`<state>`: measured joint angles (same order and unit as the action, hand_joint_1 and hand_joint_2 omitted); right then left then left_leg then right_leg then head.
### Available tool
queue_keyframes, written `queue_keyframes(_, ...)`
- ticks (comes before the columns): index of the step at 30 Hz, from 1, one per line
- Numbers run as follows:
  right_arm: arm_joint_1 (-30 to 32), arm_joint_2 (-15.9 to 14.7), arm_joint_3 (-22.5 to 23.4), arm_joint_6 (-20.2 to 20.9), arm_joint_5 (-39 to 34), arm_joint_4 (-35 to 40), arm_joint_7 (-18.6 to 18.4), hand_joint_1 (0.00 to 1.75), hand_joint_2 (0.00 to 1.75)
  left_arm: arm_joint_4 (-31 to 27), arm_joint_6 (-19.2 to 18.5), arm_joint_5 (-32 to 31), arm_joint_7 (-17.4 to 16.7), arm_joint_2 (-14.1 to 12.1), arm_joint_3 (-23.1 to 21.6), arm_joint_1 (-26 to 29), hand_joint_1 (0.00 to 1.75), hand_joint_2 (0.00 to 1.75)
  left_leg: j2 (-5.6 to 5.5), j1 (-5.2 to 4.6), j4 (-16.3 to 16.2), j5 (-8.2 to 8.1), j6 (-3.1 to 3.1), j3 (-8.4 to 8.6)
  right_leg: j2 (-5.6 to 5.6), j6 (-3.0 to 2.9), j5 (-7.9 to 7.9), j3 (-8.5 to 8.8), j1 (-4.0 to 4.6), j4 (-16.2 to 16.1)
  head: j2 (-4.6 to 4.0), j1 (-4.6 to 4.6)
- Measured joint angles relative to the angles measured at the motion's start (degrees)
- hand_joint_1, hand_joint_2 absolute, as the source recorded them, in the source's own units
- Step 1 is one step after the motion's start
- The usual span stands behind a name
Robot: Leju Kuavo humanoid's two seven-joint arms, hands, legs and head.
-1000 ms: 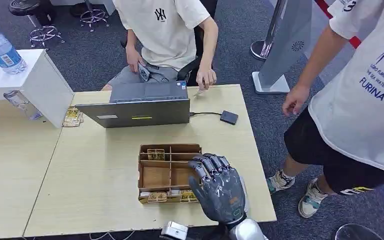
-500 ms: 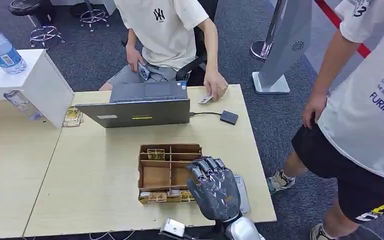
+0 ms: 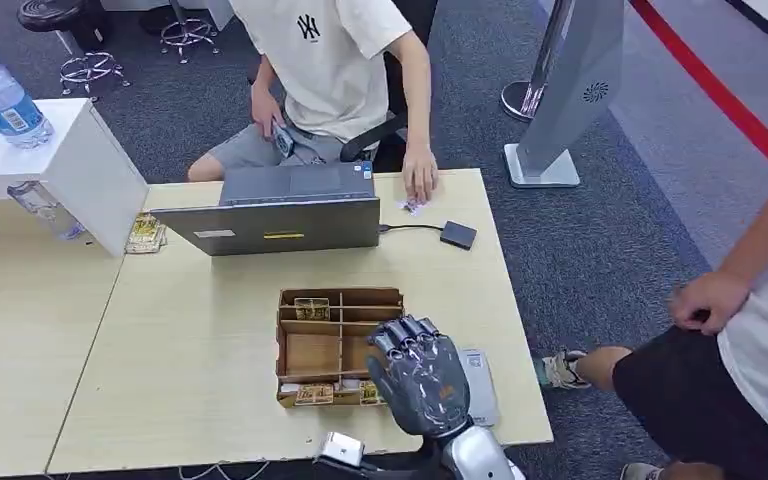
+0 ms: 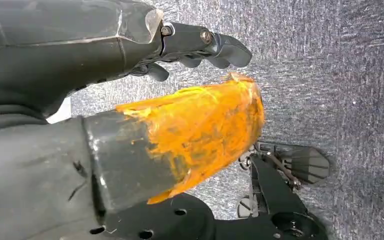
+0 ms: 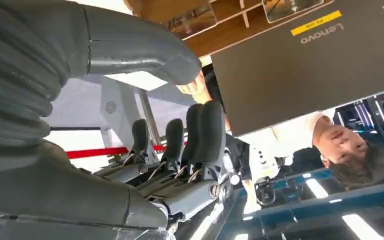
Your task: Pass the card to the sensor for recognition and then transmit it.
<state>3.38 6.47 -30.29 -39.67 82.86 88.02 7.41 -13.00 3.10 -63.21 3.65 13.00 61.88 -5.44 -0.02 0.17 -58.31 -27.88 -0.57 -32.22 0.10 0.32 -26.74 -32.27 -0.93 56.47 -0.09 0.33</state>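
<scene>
The right hand (image 3: 422, 378) hovers over the tray's (image 3: 338, 297) right edge, fingers apart and gripping nothing. Just right of the tray a grey sensor (image 3: 479, 385) lies flat on the surface (image 3: 190, 330), partly under that hand. Cards (image 3: 312, 309) sit in the tray's compartments (gold-printed ones, front and back rows). Beyond the tray stands a laptop (image 3: 278, 214). The left hand (image 4: 200, 47) hangs over carpet, fingers nearly straight, holding nothing.

Table (image 3: 200, 300) pale wood laminate, smooth, matt. Tray (image 3: 332, 297) brown cardboard or thin wood, matt. Laptop (image 3: 278, 224) grey, matt. Right hand (image 3: 422, 375) dark grey plastic, slightly glossy. Carpet (image 3: 600, 240) grey, rough. Bottle (image 3: 2, 98) clear glossy plastic.
</scene>
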Motion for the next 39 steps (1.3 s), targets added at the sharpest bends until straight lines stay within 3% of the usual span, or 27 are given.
queue_keyframes(4, -1.1, 0.3, 0.1, 0.0, -0.4, -1.6, 0.0, 1.05, 1.75, 0.0, -0.1, -0.2, 0.0, 0.0, 0.0, 0.0, 0.00, 0.00, 0.00, 0.00, 0.0, 0.00, 0.00, 0.00, 0.00, 0.00, 0.00, 0.00, 0.00, 0.0, 0.00, -0.02)
queue_keyframes(5, -1.6, 0.5, 0.1, 0.0, -0.5, -2.2, 0.0, 0.98, 1.75, 0.0, -0.1, -0.2, 0.0, 0.0, 0.0, 0.0, 0.00, 0.00, 0.00, 0.00, 0.0, 0.00, 0.00, 0.00, 0.01, 0.00, 0.00, 0.00, 0.00, 0.0, 0.00, 0.00)
queue_keyframes(13, -3.9, 1.5, 0.4, 0.0, -1.2, -5.3, 0.2, 0.93, 1.75, 0.0, -0.2, -0.7, 0.0, 0.0, 0.0, 0.0, 0.00, 0.00, 0.00, 0.00, 0.0, 0.00, 0.00, 0.00, 0.01, 0.00, 0.00, 0.00, 0.00, 0.0, 0.00, -0.02)
queue_keyframes(27, -5.7, 2.6, 1.6, 0.0, -2.0, -10.5, 0.0, 1.01, 1.75, 0.0, -0.6, -1.1, 0.0, 0.0, 0.0, 0.0, 0.00, 0.00, 0.00, 0.00, 0.0, 0.00, 0.00, 0.00, 0.01, 0.00, 0.00, 0.00, 0.00, 0.0, 0.00, -0.02)
queue_keyframes(39, -7.5, 3.3, 2.6, 0.0, -2.1, -14.1, -0.8, 0.94, 1.75, 0.0, -0.7, -1.6, 0.0, 0.0, 0.0, 0.0, 0.00, 0.00, 0.00, 0.00, 0.0, 0.00, 0.00, 0.00, 0.01, 0.00, 0.00, 0.00, 0.00, 0.0, 0.00, 0.00)
